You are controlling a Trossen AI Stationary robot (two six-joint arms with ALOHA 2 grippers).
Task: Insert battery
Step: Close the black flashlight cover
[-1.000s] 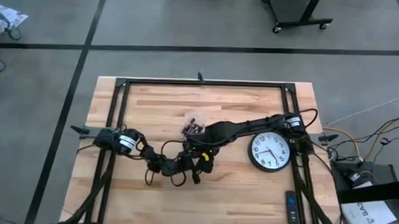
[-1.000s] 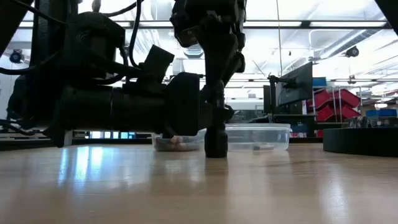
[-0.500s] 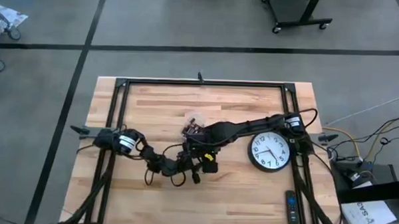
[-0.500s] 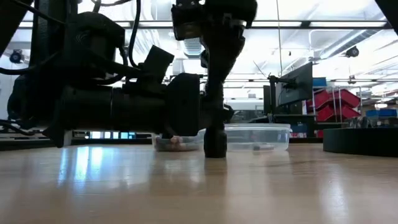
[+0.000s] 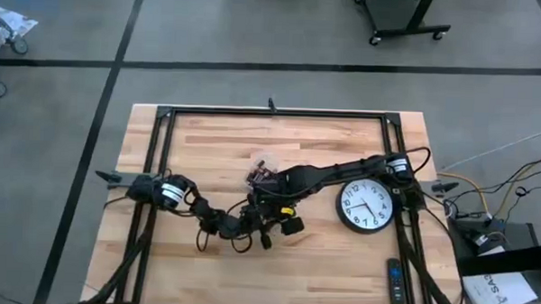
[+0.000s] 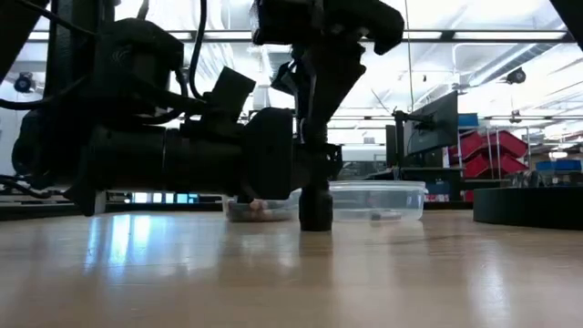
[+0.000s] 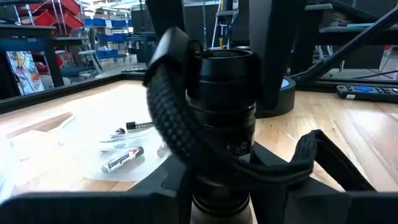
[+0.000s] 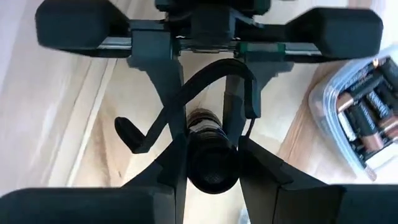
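Observation:
A black flashlight (image 6: 316, 208) with a braided wrist strap (image 7: 171, 118) stands upright on its lower end on the wooden table, near the middle. My left gripper (image 5: 264, 228) reaches in level from the table's left and is shut on its body. My right gripper (image 5: 274, 213) comes down from above and is shut on its upper end (image 8: 211, 167). Loose batteries (image 7: 122, 160) lie on clear plastic just beyond the flashlight. More batteries sit in a clear tub (image 8: 360, 112) beside it. My left gripper pinches the flashlight's body (image 7: 224, 130) between its two fingers, about halfway up. The fingers lie level, coming from the table's left, across the flashlight. The flashlight stands upright with its lower end (image 6: 316, 220) on the table. My right gripper pinches the flashlight's round upper end (image 8: 212, 158) between its two fingers (image 8: 177, 168). It comes from above, pointing down along the flashlight, and stands above my left gripper's fingers (image 8: 163, 93).
A shallow clear container (image 6: 378, 200) stands behind the flashlight. A white wall clock (image 5: 366, 205) lies to the right, under my right arm. A dark remote (image 5: 394, 281) lies near the front right corner. A black metal frame (image 5: 272, 113) borders the table.
My right gripper has turned about its upright axis over the flashlight; its wrist has swung toward the table's right edge. The flashlight has stayed standing in the same spot.

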